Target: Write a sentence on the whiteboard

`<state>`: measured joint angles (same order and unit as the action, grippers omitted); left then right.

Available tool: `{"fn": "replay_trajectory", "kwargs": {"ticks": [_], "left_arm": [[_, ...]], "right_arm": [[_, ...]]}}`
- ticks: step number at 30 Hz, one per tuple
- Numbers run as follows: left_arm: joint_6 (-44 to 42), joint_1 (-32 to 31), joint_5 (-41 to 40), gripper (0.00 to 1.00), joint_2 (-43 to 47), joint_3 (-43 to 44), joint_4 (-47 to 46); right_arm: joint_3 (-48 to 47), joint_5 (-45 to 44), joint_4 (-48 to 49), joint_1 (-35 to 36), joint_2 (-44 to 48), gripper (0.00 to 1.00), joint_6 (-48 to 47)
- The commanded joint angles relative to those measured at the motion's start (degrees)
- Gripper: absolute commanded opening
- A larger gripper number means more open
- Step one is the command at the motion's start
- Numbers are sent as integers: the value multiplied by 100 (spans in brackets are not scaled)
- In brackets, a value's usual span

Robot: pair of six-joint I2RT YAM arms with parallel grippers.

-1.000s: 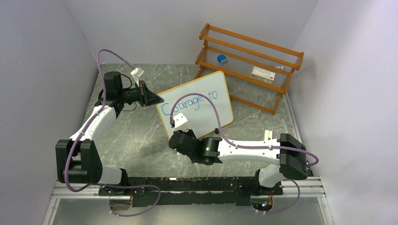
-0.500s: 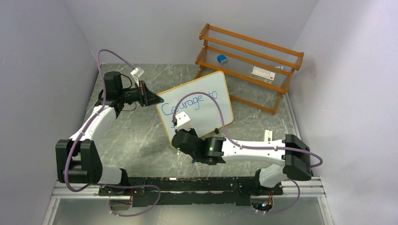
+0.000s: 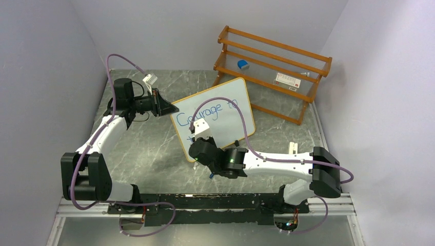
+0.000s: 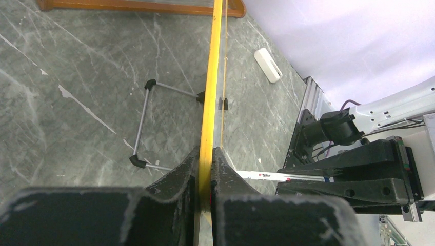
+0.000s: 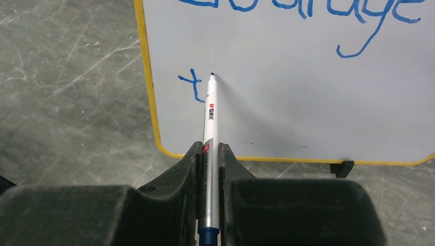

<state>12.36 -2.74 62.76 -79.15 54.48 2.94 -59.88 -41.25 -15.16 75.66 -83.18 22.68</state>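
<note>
Whiteboard (image 3: 237,123) showed the sentence (image 3: 208,111) unfinished: "Courage to", then one "t" beneath. Right gripper (image 5: 210,151) clamped the marker (image 5: 211,110); left gripper (image 4: 205,156) pinched its frame (image 4: 211,97).

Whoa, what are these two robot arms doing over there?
They are writing on a whiteboard. The left tool is clamped on the board's edge, holding it propped up, while the right tool grips a marker. The sentence, in blue, reads "Courage to" on the top line, and a single "t" starts the second line. The marker's tip is at the board just right of that "t".
</note>
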Motion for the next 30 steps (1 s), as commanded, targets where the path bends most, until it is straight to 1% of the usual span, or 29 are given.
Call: {"fn": "replay_trajectory", "kwargs": {"ticks": [1, 15, 30], "left_arm": [[-281, -171, -350, 5, -81, -78, 331], [-280, -167, -352, 5, -91, -78, 330], [-275, -168, -343, 5, -100, -78, 322]], "right_arm": [[20, -137, 214, -63, 41, 0, -43], [-33, 27, 202, -84, -96, 0, -90], [-42, 72, -17, -104, -202, 0, 44]]}}
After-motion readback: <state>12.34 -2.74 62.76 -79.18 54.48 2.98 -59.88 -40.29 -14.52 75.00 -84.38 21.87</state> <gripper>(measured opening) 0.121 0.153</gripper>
